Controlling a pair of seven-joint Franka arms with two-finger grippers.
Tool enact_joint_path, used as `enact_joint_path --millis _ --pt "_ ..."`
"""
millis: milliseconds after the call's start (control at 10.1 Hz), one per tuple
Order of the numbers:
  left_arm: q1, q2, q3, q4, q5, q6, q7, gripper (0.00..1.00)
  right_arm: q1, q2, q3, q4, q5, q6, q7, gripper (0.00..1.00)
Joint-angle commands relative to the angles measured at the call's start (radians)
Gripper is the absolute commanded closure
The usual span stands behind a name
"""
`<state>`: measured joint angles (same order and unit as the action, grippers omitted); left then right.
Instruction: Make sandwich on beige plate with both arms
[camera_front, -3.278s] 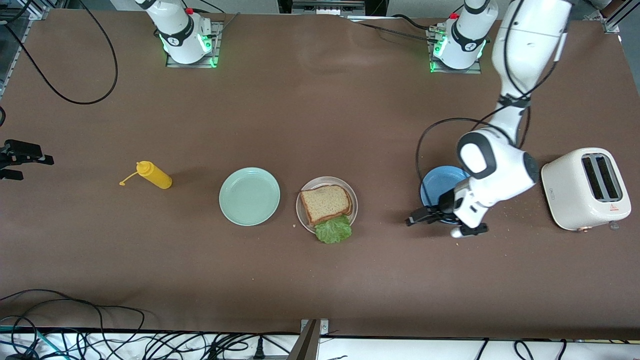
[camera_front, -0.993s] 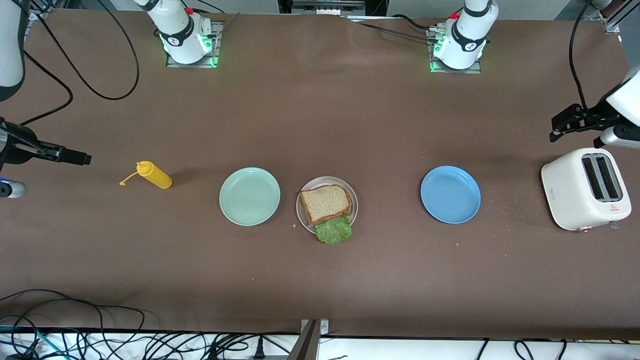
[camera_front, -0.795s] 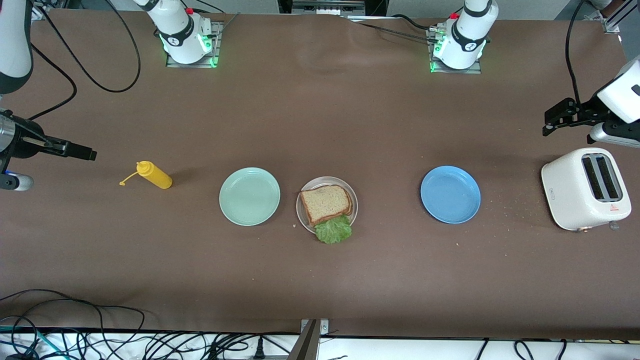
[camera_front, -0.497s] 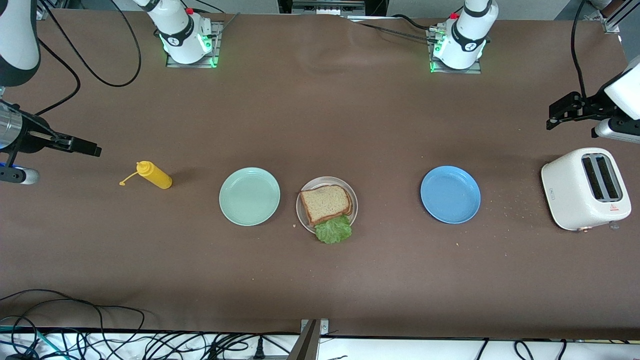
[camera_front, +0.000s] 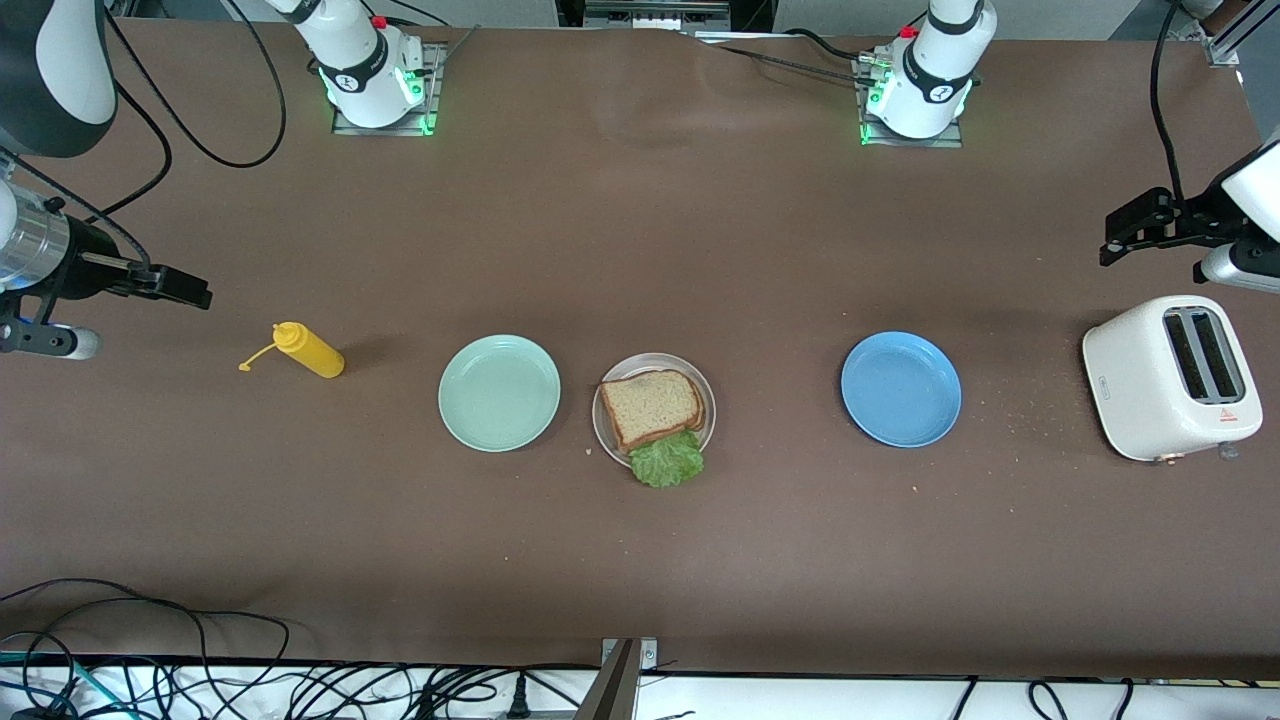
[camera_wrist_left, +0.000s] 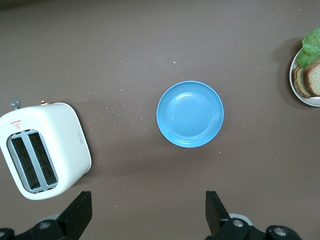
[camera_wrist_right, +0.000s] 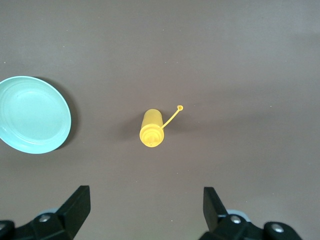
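Mostly hidden under the brown wheat-bread sandwich w/ green lettuce (camera_front: 655, 415), the round beige plate (camera_front: 603, 425) sits betw. mint-green plate (camera_front: 499, 392) & blue plate (camera_front: 901, 389). Right gripper (camera_front: 185, 291) over table toward right arm's end from beige plate, wide open, empty. Left gripper (camera_front: 1125, 232) toward left arm's end, by white toaster (camera_front: 1170, 377), wide open, empty.

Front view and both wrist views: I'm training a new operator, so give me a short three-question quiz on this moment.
1. True or false: the sandwich of brown wheat bread and ruffled green lettuce lies on the round mint-green plate.
2. Which thing stands nearest the left arm's end of the table? A) yellow squeeze bottle B) white two-slot toaster C) round blue plate
3. Fill in: the fingers of both the left gripper and the right gripper are ____.

Key: 1. False, it lies on the round beige plate. 2. B. 3. Open, holding nothing.
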<state>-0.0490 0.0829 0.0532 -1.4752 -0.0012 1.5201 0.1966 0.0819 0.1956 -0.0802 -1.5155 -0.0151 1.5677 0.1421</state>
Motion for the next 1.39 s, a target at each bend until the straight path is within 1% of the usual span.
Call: enact_joint_path --millis 0,199,397,695,1291 --pt "0.001 0.021 -0.006 0.044 0.003 -0.028 0.004 0.0 0.002 -0.022 0.0 -0.028 -0.011 0.014 0.004 0.0" --pt "0.0 0.023 -0.006 0.042 -0.019 -0.026 0.006 0.0 0.002 -0.022 -0.001 -0.026 0.015 0.015 0.005 0.0" --pt "0.006 0.028 -0.003 0.044 -0.052 -0.024 0.006 0.0 0.001 -0.021 -0.001 -0.025 0.015 0.014 0.013 0.0" --pt "0.001 0.029 -0.006 0.044 -0.043 -0.024 0.006 0.0 -0.01 -0.016 -0.006 -0.022 0.044 0.02 0.011 0.0" --pt "0.0 0.031 -0.006 0.044 -0.043 -0.024 0.006 0.0 -0.011 -0.016 -0.007 -0.02 0.044 0.02 0.013 0.0"
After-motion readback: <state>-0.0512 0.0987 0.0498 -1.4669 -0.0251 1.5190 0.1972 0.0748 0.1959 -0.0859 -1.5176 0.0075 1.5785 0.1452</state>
